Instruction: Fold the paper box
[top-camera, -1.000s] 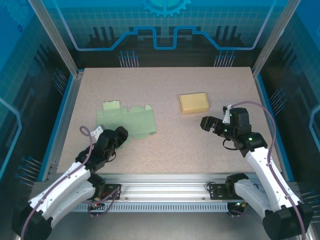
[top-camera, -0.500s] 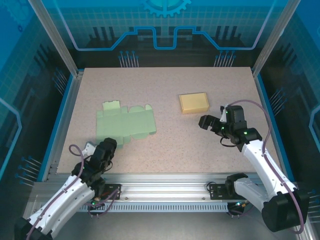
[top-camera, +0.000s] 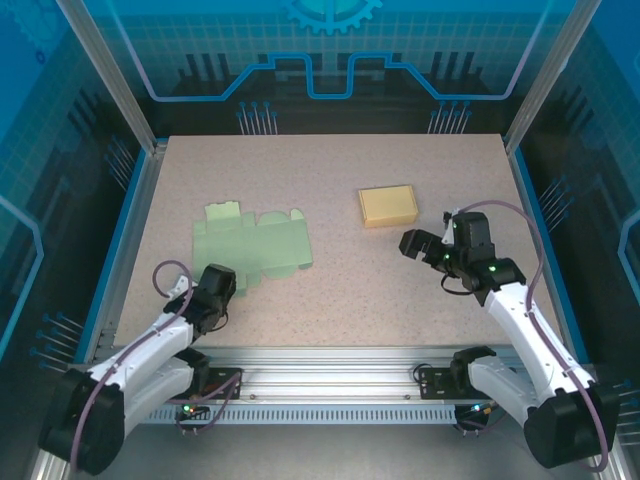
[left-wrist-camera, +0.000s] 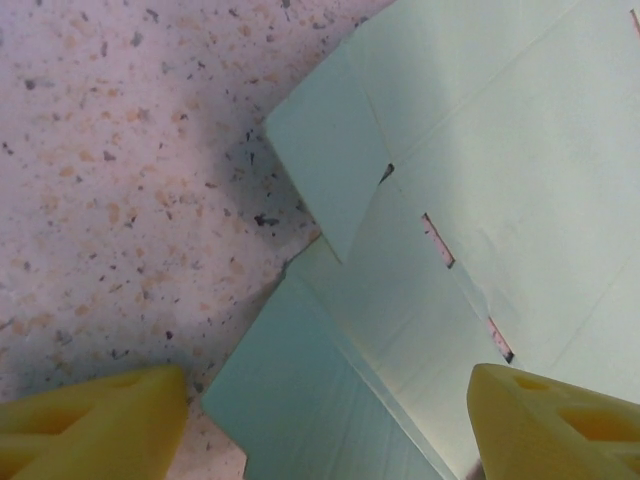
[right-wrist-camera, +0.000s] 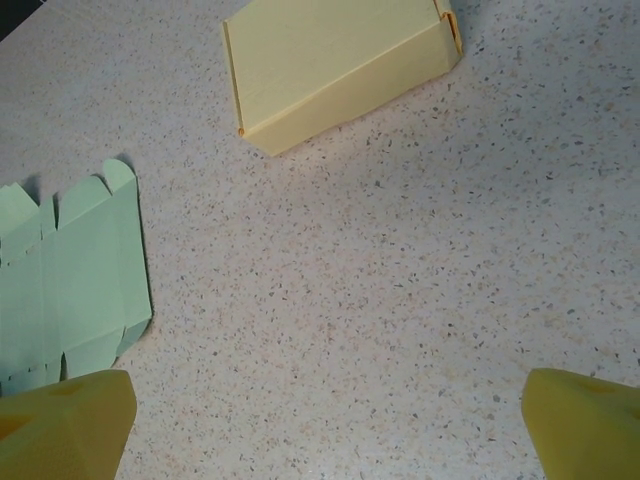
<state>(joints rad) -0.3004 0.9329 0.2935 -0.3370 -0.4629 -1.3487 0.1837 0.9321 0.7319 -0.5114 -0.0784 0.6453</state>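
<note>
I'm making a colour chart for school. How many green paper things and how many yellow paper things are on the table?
Green flat paper box: 1
Yellow folded box: 1
Total: 2

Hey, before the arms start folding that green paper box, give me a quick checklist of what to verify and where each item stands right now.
1. Is the green box blank lying flat on the table: ok.
2. Is the left gripper open and holding nothing: ok.
3. Does a near flap of the blank lie between the left fingers: ok, by the left wrist view.
4. Are those fingers touching the blank: cannot tell.
5. Is the right gripper open and empty, over bare table: ok.
6. Is the yellow box apart from the blank: ok.
</note>
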